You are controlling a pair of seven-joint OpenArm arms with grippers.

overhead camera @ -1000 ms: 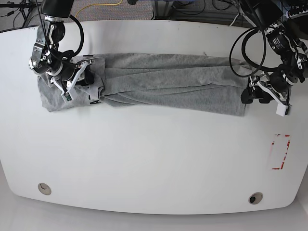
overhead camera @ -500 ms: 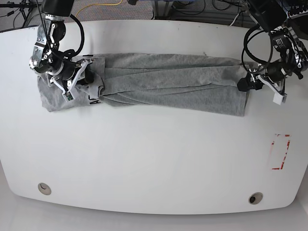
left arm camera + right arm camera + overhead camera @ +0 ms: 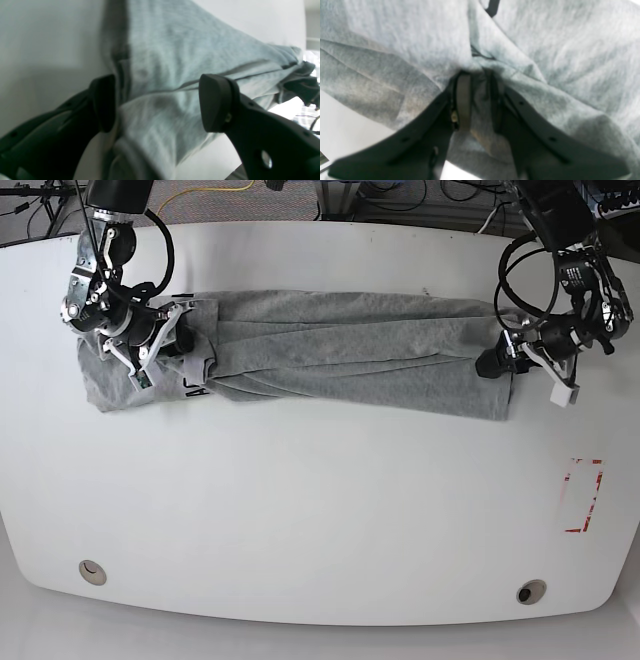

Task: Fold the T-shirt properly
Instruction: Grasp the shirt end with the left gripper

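T-shirt (image 3: 350, 355): grey knit cloth, heathered, matt, soft, creased in long folds; fine weave visible in the right wrist view. Table (image 3: 320, 510): white, smooth, faint sheen. Left gripper (image 3: 160, 102): black plastic fingers (image 3: 215, 102), matt, smooth rounded pads. Right gripper (image 3: 476, 100): black matt plastic, one pad face paler, rubber-like. Cables (image 3: 520, 270): black, glossy sheathing.

Grey T-shirt (image 3: 340, 350) lies stretched lengthwise across white desk (image 3: 320, 510); right hand (image 3: 150, 345) sits on its bunched end; left hand (image 3: 505, 360) at opposite edge; red-marked patch (image 3: 582, 495) near desk's side.
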